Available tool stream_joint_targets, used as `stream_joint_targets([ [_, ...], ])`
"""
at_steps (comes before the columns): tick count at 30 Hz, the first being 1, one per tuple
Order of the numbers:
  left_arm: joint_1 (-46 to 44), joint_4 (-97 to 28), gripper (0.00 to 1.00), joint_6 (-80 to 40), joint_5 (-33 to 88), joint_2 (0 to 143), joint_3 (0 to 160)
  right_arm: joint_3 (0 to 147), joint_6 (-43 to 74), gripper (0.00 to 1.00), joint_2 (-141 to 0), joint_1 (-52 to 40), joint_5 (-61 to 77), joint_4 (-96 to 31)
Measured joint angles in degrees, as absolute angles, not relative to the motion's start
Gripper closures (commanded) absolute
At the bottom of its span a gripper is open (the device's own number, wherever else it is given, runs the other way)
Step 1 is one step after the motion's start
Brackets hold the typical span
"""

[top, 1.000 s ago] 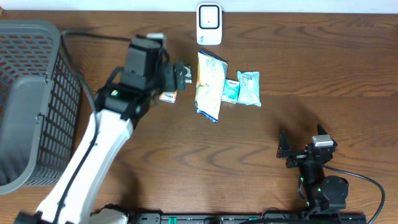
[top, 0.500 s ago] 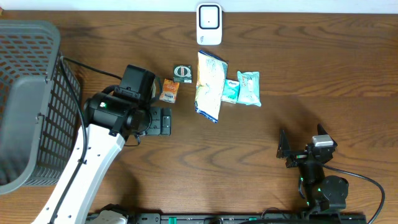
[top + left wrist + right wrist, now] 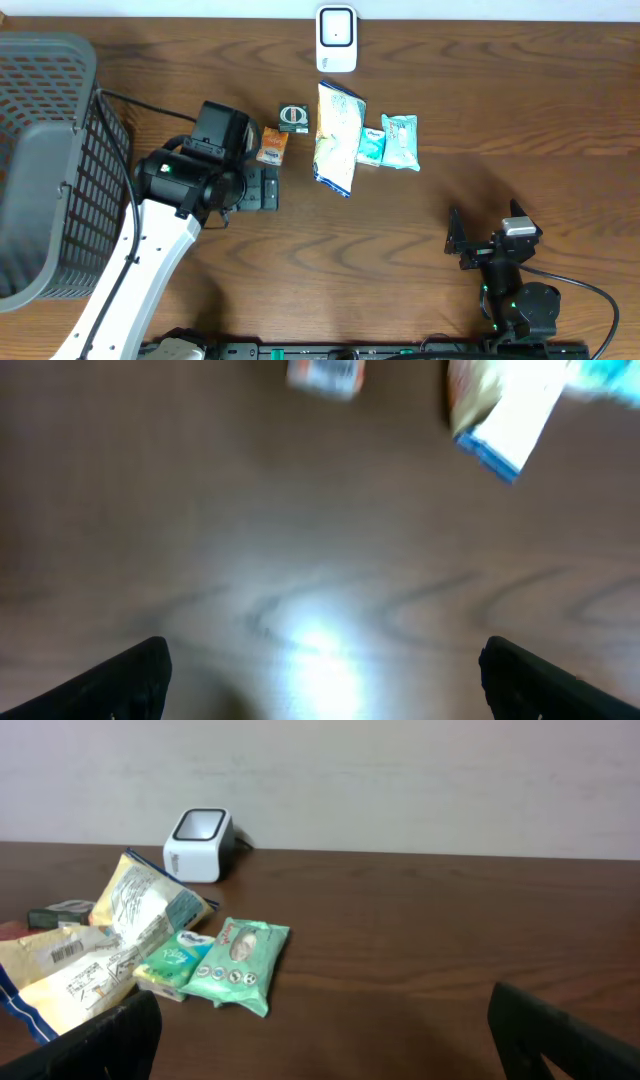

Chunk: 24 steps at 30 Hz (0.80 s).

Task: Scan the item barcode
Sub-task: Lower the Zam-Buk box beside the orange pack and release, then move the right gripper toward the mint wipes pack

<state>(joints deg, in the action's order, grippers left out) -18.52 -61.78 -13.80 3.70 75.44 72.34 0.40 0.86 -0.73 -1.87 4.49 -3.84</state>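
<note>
The white barcode scanner (image 3: 336, 40) stands at the table's far edge, and shows too in the right wrist view (image 3: 200, 844). In front of it lie the items: a dark green box (image 3: 293, 117), a small orange packet (image 3: 271, 146), a yellow and white bag (image 3: 337, 135), a teal pack (image 3: 371, 146) and a green wipes pack (image 3: 400, 142). My left gripper (image 3: 262, 190) hovers open over bare wood just in front of the orange packet (image 3: 323, 375), holding nothing. My right gripper (image 3: 462, 243) rests open near the front right, facing the green wipes pack (image 3: 240, 965).
A grey mesh basket (image 3: 50, 170) takes up the left side of the table. The left arm's cable runs from the basket's corner toward the arm. The bag's blue-edged corner (image 3: 505, 420) shows blurred in the left wrist view.
My left arm has pulled back from over the dark green box toward the front, then edged slightly right. The dark green box now lies uncovered. The right arm has not moved.
</note>
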Motion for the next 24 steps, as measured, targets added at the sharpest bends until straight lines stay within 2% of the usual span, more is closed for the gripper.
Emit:
stream_joint_targets([
  [7,-9.3,-60.6,0.02,-17.5,4.1,75.4,72.3,0.4,2.2,0.01,-0.7,-1.9,5.9,-1.8],
  [12,-4.3,-61.5,0.02,-18.3,4.1,75.4,72.3,0.4,5.6,0.01,-0.7,-1.9,13.2,2.6],
  [19,-3.7,-61.7,0.02,-18.4,4.1,75.4,72.3,0.4,7.8,0.01,-0.7,-1.9,24.8,18.6],
  [24,-3.7,-61.7,0.02,-18.4,4.2,75.4,72.3,0.4,11.3,0.01,-0.7,-1.9,27.3,37.1],
])
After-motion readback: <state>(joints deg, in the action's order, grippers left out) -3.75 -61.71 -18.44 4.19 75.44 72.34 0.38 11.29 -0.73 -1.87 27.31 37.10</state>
